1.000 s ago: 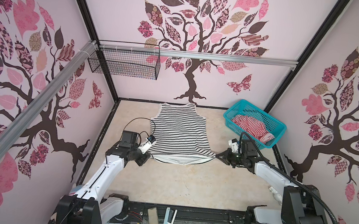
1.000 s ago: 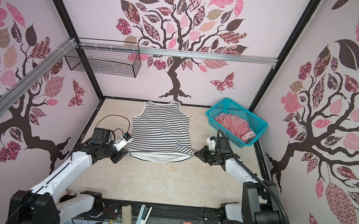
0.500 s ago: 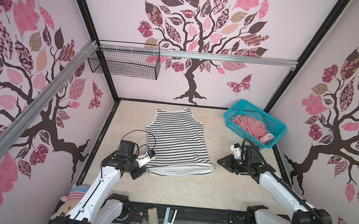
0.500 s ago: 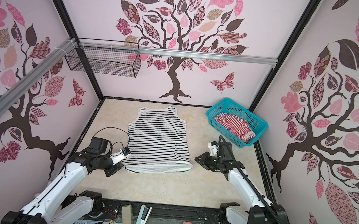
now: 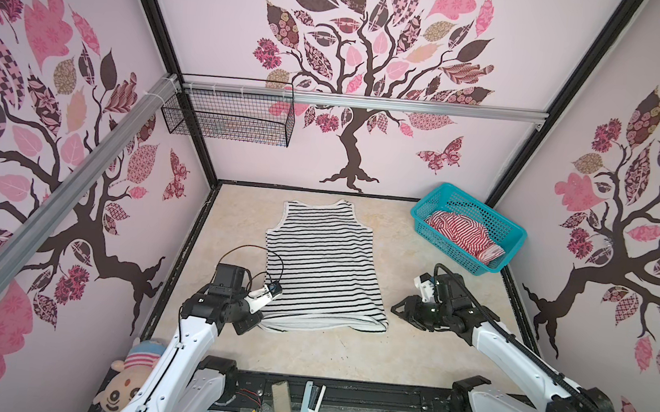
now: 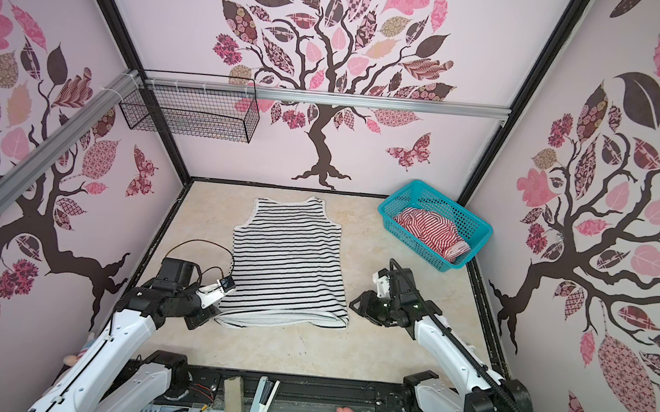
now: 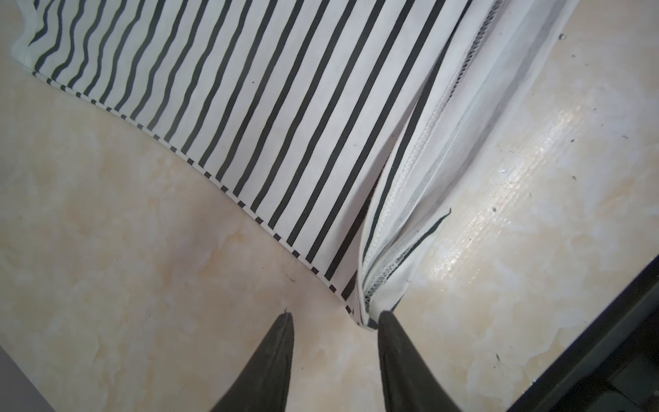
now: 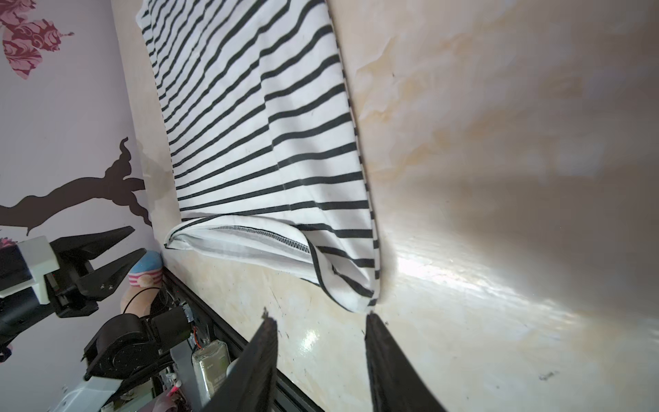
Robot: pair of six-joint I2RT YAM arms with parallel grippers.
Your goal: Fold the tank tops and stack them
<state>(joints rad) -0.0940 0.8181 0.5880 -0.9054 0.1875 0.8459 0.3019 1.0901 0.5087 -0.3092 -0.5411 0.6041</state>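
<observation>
Tank top [image 5: 324, 265] on table [image 5: 408, 361] (centre), other top [image 5: 463, 233] in basket [image 5: 451, 250], rear right

You have a beige marbled tabletop [image 5: 304, 355] with 2 things lying directly on it. The black-and-white tank top [image 5: 322, 264] is spread flat near the middle, neck toward the far edge. A teal basket [image 5: 457, 254] sits in the far right corner, well apart.

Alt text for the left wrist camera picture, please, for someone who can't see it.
The left gripper, jaws open and holding nothing, sits at the hem corner of the black-and-white striped tank top, which lies spread on the pale marbled table.
</observation>
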